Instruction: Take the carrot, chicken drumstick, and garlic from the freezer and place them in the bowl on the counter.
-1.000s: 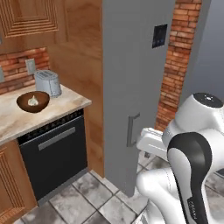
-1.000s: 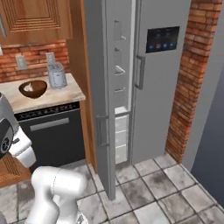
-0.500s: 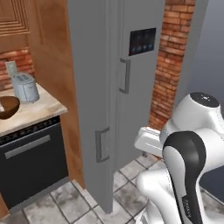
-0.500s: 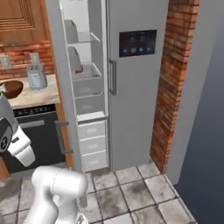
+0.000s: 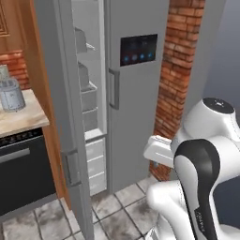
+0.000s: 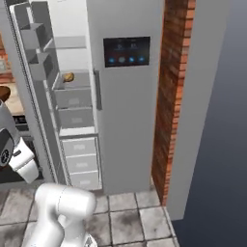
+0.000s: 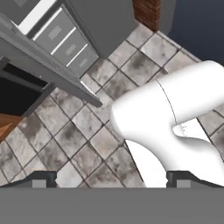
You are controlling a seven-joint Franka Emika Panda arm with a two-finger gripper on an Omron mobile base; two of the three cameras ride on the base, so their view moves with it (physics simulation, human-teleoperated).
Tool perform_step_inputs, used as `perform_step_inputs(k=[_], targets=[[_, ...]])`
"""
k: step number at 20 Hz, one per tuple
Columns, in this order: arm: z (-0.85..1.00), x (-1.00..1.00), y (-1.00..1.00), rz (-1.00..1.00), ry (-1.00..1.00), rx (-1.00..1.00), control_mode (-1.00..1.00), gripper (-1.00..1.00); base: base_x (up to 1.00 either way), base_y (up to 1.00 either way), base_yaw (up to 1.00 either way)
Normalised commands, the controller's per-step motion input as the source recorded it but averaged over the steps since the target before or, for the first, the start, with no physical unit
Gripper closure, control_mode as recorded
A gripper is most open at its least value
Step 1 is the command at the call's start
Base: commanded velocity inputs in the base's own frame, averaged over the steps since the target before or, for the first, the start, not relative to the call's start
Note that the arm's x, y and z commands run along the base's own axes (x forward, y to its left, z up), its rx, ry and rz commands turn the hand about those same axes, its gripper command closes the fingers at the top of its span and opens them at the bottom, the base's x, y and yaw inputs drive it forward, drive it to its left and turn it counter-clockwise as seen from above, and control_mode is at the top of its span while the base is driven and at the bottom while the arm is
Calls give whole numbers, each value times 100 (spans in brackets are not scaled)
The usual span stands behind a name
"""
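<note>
The freezer [image 6: 67, 101] stands open, with white walls, grey bins and drawers; its narrow grey door [image 5: 65, 117] swings out to the left. On a middle shelf lies the golden-brown chicken drumstick [image 6: 68, 76]. A dark brown sliver of the bowl [image 6: 4, 92] shows at the left edge, on the counter. The carrot and the garlic are out of view. My gripper [image 7: 111, 179] is open and empty, held low and pointing down at the tiled floor in front of the freezer drawers [image 7: 65, 41], well away from the shelves.
The wider fridge door with the dark display panel [image 5: 138, 49] is shut, beside a brick pillar [image 5: 180, 70]. A toaster [image 5: 10, 96] stands on the counter above a black dishwasher [image 5: 23, 173]. The freezer door's lower edge [image 7: 57, 74] crosses the hand view.
Both base views have swung toward the fridge, so the camera moved, not the things. The freezer interior now faces me and the counter has slid off to the left. The gripper stays open.
</note>
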Motion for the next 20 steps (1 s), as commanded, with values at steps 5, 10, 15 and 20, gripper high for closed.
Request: perform_step_inputs(k=[5, 10, 15, 20], targets=[[0, 0, 0, 0, 0, 0, 100, -100, 67, -87, 42], [0, 0, 0, 0, 0, 0, 100, -100, 92, -49, 41], [0, 0, 0, 0, 0, 0, 100, -100, 100, 0, 15], [0, 0, 0, 0, 0, 0, 100, -100, 89, 18, 0]])
